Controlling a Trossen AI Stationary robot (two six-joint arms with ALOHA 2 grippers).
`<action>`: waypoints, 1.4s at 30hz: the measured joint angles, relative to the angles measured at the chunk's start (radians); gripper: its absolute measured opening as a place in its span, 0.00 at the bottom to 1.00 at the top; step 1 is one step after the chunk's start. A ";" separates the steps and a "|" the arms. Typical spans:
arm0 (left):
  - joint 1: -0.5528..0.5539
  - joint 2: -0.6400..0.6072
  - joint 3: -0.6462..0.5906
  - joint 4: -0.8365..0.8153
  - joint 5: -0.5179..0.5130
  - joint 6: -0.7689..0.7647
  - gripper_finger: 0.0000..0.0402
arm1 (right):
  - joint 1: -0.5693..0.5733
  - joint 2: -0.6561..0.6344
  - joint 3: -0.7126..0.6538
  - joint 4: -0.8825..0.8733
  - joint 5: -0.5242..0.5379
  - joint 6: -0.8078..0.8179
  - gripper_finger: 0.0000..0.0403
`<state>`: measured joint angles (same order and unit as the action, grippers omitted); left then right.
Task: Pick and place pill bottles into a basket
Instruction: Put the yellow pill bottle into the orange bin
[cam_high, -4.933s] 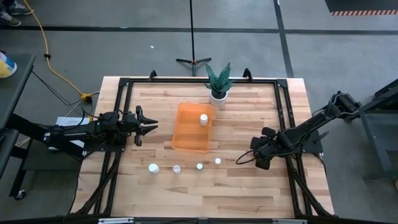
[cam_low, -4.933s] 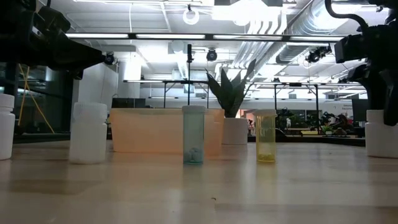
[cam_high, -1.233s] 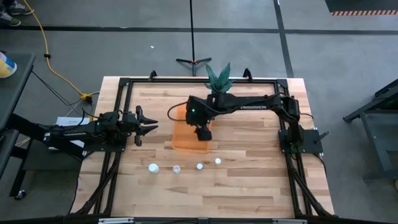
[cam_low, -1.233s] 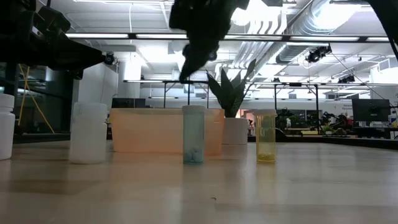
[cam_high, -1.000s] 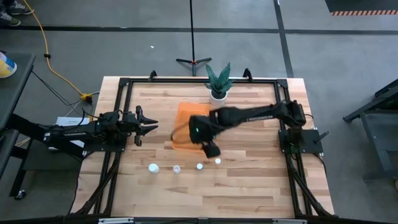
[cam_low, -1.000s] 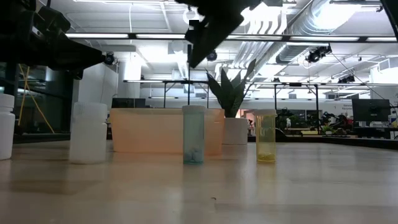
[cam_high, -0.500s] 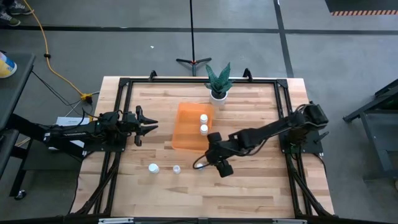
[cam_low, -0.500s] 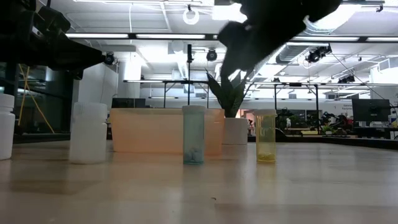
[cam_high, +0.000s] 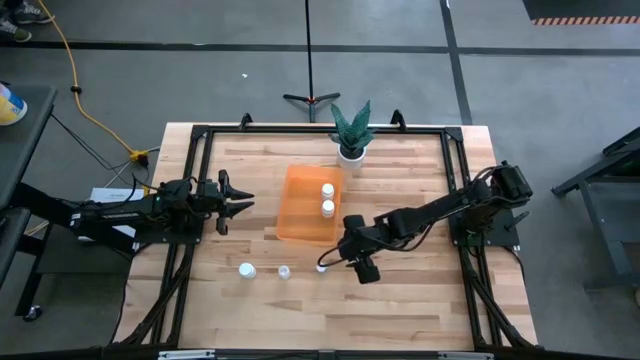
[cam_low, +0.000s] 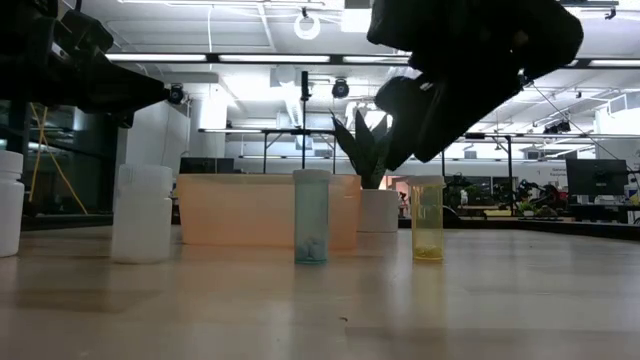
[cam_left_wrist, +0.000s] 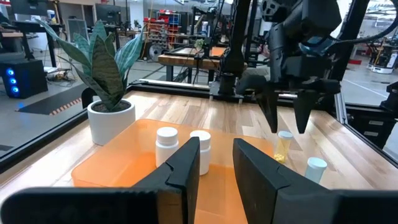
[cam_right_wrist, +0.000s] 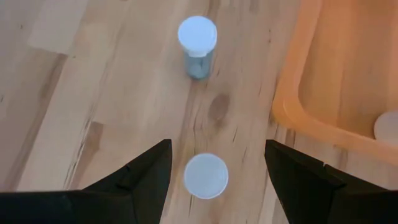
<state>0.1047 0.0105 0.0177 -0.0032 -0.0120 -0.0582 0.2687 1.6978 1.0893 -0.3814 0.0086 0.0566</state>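
Note:
The orange basket (cam_high: 300, 215) lies at the table's middle with two white pill bottles (cam_high: 327, 198) standing in it. My right gripper (cam_right_wrist: 217, 149) is open and points down, just above a yellowish white-capped bottle (cam_right_wrist: 206, 176); its fingers stand either side of the cap without touching it. From the left wrist view this gripper (cam_left_wrist: 286, 127) hangs over that bottle (cam_left_wrist: 284, 144). A bluish bottle (cam_right_wrist: 198, 38) and two more bottles (cam_high: 265, 271) stand in a row toward the left. My left gripper (cam_high: 240, 203) waits, open, left of the basket.
A white pot with a green plant (cam_high: 350, 135) stands at the far edge behind the basket. A black frame (cam_high: 200, 135) runs around the table. Bare wood lies near the front edge and to the right of the basket.
My right gripper has gone from over the basket toward the near edge and down, and now hangs over the rightmost bottle of the row. A second white bottle now stands in the basket where the gripper was. My left arm has kept still.

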 joint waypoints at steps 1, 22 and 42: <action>0.000 0.000 0.000 0.000 0.000 0.000 0.33 | 0.000 0.000 -0.008 0.007 0.000 0.000 0.61; 0.000 0.000 0.000 0.000 0.000 0.000 0.33 | 0.000 0.056 -0.125 0.178 -0.014 0.080 0.61; 0.000 0.000 0.000 0.000 0.000 0.000 0.33 | 0.000 0.068 -0.125 0.179 -0.018 0.103 0.51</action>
<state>0.1047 0.0105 0.0177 -0.0031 -0.0120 -0.0582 0.2687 1.7660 0.9638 -0.2024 -0.0098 0.1596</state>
